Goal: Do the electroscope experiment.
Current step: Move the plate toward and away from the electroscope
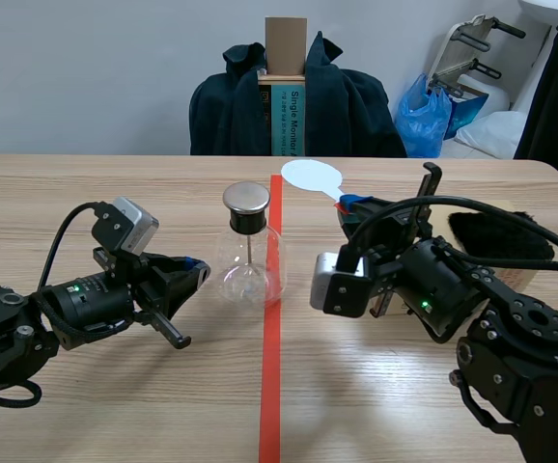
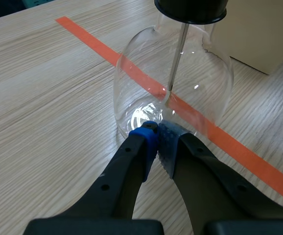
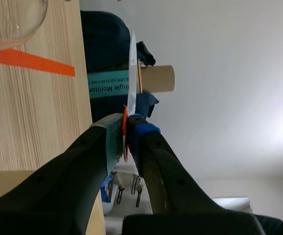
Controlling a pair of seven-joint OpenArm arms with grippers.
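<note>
The electroscope (image 1: 247, 253), a clear glass flask with a black stopper and a metal disc on top, stands just left of the orange tape line. A metal rod (image 2: 177, 54) hangs inside the glass (image 2: 131, 73). My left gripper (image 1: 200, 271) is low on the table, shut on nothing, its tips (image 2: 157, 134) just short of the flask's base. My right gripper (image 1: 352, 204) is raised right of the line, shut on the orange handle of a white round paddle (image 1: 311, 176). In the right wrist view the paddle (image 3: 131, 73) is seen edge-on, rising from between the pads of the gripper (image 3: 127, 132).
A black furry cloth (image 1: 499, 235) lies on a beige box (image 2: 259, 34) at the right. Behind the table's far edge stand a chair with a dark jacket (image 1: 356, 106) and a cardboard box (image 1: 286, 43). A blue bag (image 1: 426, 114) sits further back.
</note>
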